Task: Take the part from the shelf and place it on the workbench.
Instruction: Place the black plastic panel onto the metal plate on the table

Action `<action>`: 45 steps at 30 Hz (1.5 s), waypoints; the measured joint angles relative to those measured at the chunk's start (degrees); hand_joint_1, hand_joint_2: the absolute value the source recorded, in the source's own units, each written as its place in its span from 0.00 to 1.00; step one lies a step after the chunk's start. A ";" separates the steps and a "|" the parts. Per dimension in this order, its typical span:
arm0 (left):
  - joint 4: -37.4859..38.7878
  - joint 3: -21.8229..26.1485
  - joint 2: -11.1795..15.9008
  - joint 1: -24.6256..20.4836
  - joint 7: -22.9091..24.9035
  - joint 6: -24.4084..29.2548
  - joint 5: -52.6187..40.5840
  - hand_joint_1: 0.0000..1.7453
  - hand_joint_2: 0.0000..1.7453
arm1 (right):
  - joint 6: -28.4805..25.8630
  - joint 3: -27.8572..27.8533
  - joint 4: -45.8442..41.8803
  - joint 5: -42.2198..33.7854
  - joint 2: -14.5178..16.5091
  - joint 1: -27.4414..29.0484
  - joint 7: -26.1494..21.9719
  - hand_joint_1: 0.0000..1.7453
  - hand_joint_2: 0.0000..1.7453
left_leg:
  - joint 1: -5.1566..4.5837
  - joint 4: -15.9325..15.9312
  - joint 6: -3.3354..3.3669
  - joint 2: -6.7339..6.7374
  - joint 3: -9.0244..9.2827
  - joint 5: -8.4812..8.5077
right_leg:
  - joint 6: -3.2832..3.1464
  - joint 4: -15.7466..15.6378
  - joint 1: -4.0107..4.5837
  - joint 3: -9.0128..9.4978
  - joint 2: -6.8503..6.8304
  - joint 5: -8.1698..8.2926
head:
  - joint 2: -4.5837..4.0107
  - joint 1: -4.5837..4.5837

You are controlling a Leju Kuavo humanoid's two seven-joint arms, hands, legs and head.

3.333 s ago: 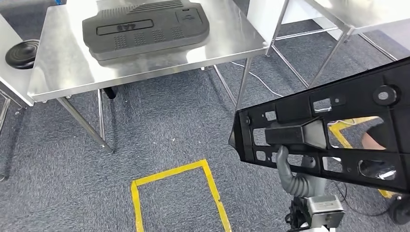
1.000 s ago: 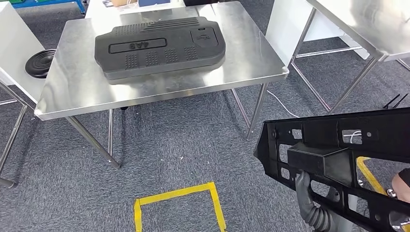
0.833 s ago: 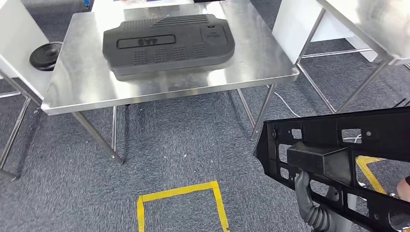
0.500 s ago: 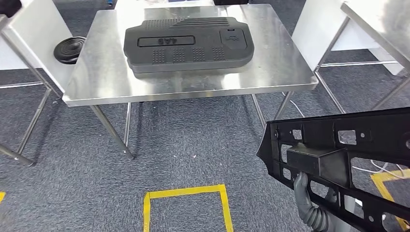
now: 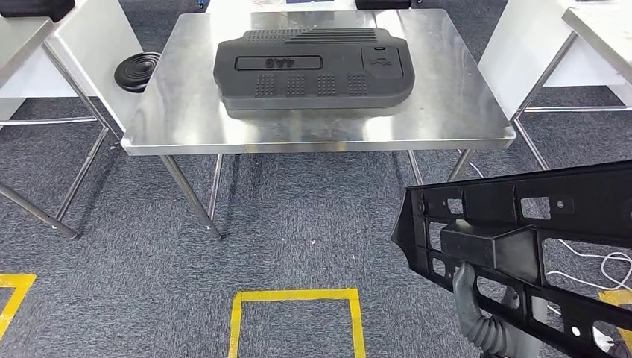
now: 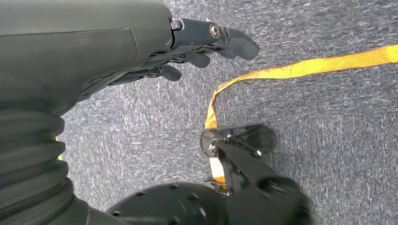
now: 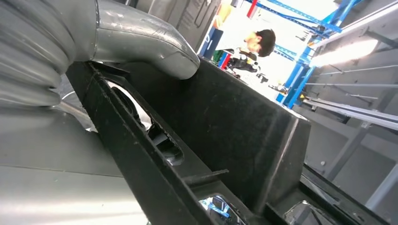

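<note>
As the whole picture has swung round since the earlier frames, the square stainless-steel workbench (image 5: 462, 112) now sits squarely ahead and nearly centred, which reads as the robot's own turning rather than any move of the furniture. That puts the carry close to its end: what remains, by my judgement, is an approach and a set-down.

The task's thing, a long black plastic frame part pierced with cut-outs (image 5: 536, 231), is off the shelf and held low at the right of the head view, well apart from the bench and over the grey carpet. The right hand (image 5: 477, 317) grips it from beneath, its grey thumb (image 7: 141, 40) pressed over the part's upper edge in the wrist view. The left hand (image 6: 197, 44) hangs over the floor with nothing in it, fingers loosely apart.

Room on the bench is limited. A large dark grey moulded cover with ribbed vents (image 5: 313, 71) takes up the middle and back, leaving a bare strip along the near edge and some on the right. A part this long will probably need laying along that front strip, clear of the cover. A yellow tape square (image 5: 294, 321) marks the floor in front, and a black round rubber disc (image 5: 138, 71) lies on the white table just beside the bench's left side.
</note>
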 joint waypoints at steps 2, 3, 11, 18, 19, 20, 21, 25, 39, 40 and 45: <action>0.01 0.00 -0.13 -0.09 -0.05 -0.02 -0.08 0.00 1.00 | -0.12 0.01 -0.02 -0.37 -0.01 -0.04 -0.14 0.86 1.00 | -0.09 -1.81 0.23 0.10 0.82 0.06 | -0.14 0.16 0.37 -0.28 -0.07 -0.28 | 0.00 0.11; 0.01 0.00 -0.18 -0.12 -0.08 -0.01 -0.11 0.00 1.00 | -0.17 0.01 -0.02 -0.41 -0.01 -0.06 -0.16 0.86 1.00 | -0.09 -1.89 0.37 0.03 0.76 0.13 | -0.32 0.09 0.39 -0.38 -0.06 -0.30 | 0.00 0.17; 0.01 0.04 -0.21 -0.09 -0.29 0.05 -0.19 0.00 1.00 | -0.73 -0.20 -0.03 3.45 -0.20 -0.07 0.94 0.86 1.00 | -0.55 -1.88 1.20 -0.08 0.62 -0.07 | 0.38 -0.89 0.10 -0.22 -0.05 0.19 | 0.00 0.18; 0.01 0.09 -0.21 -0.05 -0.58 -0.28 -0.22 0.00 1.00 | -1.64 -0.28 -0.03 12.50 -1.10 -0.05 3.21 0.86 1.00 | -0.64 -1.87 1.40 -0.07 0.64 0.00 | 1.15 -0.93 0.05 -0.22 -0.05 0.19 | 0.00 0.15; 0.01 0.09 -0.21 -0.03 -0.58 -0.29 -0.22 0.00 1.00 | -1.69 -0.28 -0.03 12.56 -1.18 -0.05 3.28 0.86 1.00 | -0.64 -1.88 1.43 -0.07 0.65 0.01 | 1.15 -0.92 0.08 -0.22 -0.05 0.19 | 0.00 0.15; 0.01 0.09 -0.21 -0.03 -0.59 -0.31 -0.22 0.00 1.00 | -1.72 -0.28 -0.03 12.60 -1.24 -0.05 3.35 0.86 1.00 | -0.63 -1.89 1.44 -0.07 0.66 0.02 | 1.15 -0.92 0.10 -0.22 -0.05 0.19 | 0.00 0.14; 0.01 0.09 -0.21 -0.02 -0.60 -0.33 -0.22 0.00 1.00 | -1.74 -0.28 -0.03 12.77 -1.30 -0.05 3.41 0.86 1.00 | -0.61 -1.90 1.44 -0.07 0.67 0.03 | 1.15 -0.91 0.14 -0.22 -0.05 0.19 | 0.00 0.14; 0.00 0.11 -0.21 -0.02 -0.41 -0.62 -0.49 0.00 1.00 | -3.04 -0.04 0.02 20.48 -2.22 -0.19 6.75 0.86 1.00 | -0.49 -1.92 1.44 -0.07 0.67 0.05 | 1.14 -0.88 0.25 0.08 -0.05 0.19 | 0.00 0.15; -0.01 0.14 0.19 -0.22 1.52 -2.64 -2.98 0.00 1.00 | 0.90 2.47 4.21 49.52 -16.94 -8.40 21.56 0.86 1.00 | -0.71 -1.80 1.63 -0.06 0.70 0.15 | 1.44 -0.95 0.05 0.42 -0.06 0.41 | 0.00 0.14; -0.01 0.18 0.24 -0.23 1.57 -2.74 -3.04 0.00 1.00 | 1.36 2.52 4.84 51.05 -17.56 -9.24 21.87 0.86 1.00 | -0.76 -1.80 1.66 -0.07 0.70 0.17 | 1.47 -0.95 0.00 0.42 -0.06 0.42 | 0.00 0.14; -0.02 0.76 0.35 -0.25 1.81 -2.96 -3.14 0.00 1.00 | 1.80 3.52 7.55 56.32 -19.07 -12.31 23.50 0.86 1.00 | -1.13 -1.74 2.06 -0.07 0.62 0.08 | 1.69 -0.97 -0.35 0.41 -0.07 0.53 | 0.00 0.13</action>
